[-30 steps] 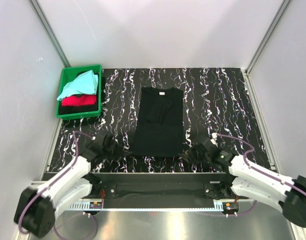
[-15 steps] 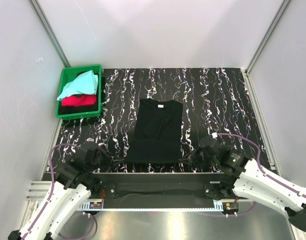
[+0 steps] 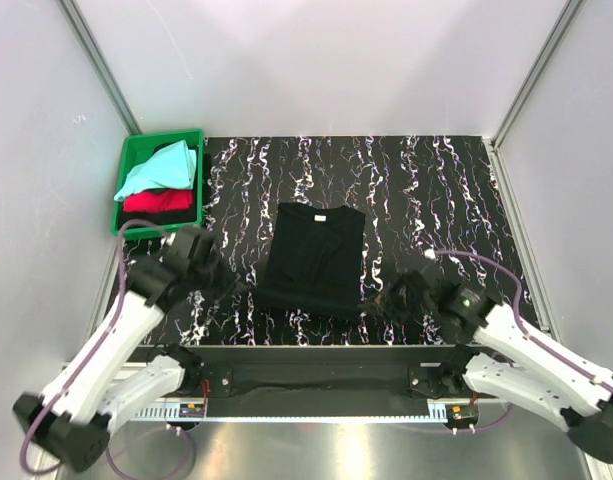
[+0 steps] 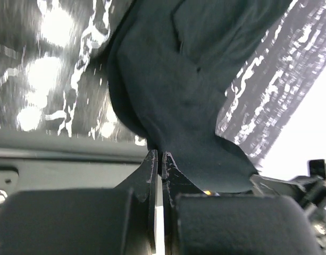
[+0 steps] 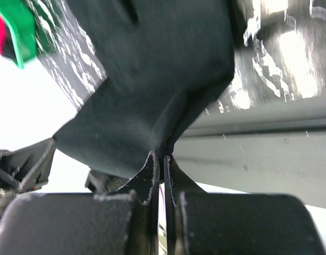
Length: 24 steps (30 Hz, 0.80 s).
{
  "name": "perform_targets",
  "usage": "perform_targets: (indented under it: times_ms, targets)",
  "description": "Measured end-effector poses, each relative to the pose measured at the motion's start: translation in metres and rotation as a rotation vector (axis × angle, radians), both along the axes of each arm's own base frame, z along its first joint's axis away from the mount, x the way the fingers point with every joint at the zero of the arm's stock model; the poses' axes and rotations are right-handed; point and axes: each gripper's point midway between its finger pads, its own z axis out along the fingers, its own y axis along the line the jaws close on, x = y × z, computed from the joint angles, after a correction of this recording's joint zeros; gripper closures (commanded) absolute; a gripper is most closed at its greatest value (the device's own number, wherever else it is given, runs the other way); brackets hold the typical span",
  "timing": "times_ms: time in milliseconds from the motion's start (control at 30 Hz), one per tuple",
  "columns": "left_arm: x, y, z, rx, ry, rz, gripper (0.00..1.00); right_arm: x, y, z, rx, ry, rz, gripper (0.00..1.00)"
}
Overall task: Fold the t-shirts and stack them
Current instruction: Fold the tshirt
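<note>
The black t-shirt [image 3: 312,255] lies in the middle of the table, its sides folded in and its white neck label [image 3: 322,213] at the far end. My left gripper [image 3: 242,290] is shut on its near left hem corner, and my right gripper [image 3: 378,304] is shut on the near right corner. Both hold the hem slightly raised. In the left wrist view the cloth [image 4: 178,79] runs up from my shut left gripper [image 4: 159,155]. In the right wrist view the cloth [image 5: 157,69] hangs from my shut right gripper [image 5: 159,157]. The aqua t-shirt [image 3: 158,168] and the red t-shirt [image 3: 156,200] lie in the crate.
The green plastic crate [image 3: 162,139] stands at the far left of the table; a corner of it [image 5: 22,29] shows in the right wrist view. The metal front rail [image 3: 306,355] runs just below the hem. White walls close in the table.
The black tee has slid toward the near edge. My left arm lifted the tee's near left corner. The near hem is still held by both grippers.
</note>
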Motion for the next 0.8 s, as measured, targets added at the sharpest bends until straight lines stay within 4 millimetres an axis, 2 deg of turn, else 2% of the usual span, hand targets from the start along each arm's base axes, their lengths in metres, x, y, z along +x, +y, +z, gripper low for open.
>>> perform_targets:
  times_ms: [200, 333, 500, 700, 800]
  targets:
    - [0.059, -0.003, -0.002, 0.07, 0.023, -0.024, 1.0, 0.071, -0.013, -0.004, -0.005, 0.051, -0.082, 1.0]
    - [0.094, -0.003, -0.001, 0.092, 0.015, -0.055, 1.0, 0.12, -0.012, 0.006, 0.023, 0.071, -0.04, 1.0]
    - [0.154, -0.005, 0.01, 0.11, -0.02, -0.089, 1.0, 0.18, -0.01, 0.015, 0.058, 0.056, 0.019, 1.0]
    - [0.215, -0.012, 0.012, 0.1, -0.051, -0.13, 1.0, 0.232, -0.012, 0.013, 0.091, 0.056, 0.05, 1.0]
    - [0.237, -0.017, 0.006, 0.095, -0.052, -0.151, 1.0, 0.251, -0.014, 0.006, 0.098, 0.061, 0.059, 1.0]
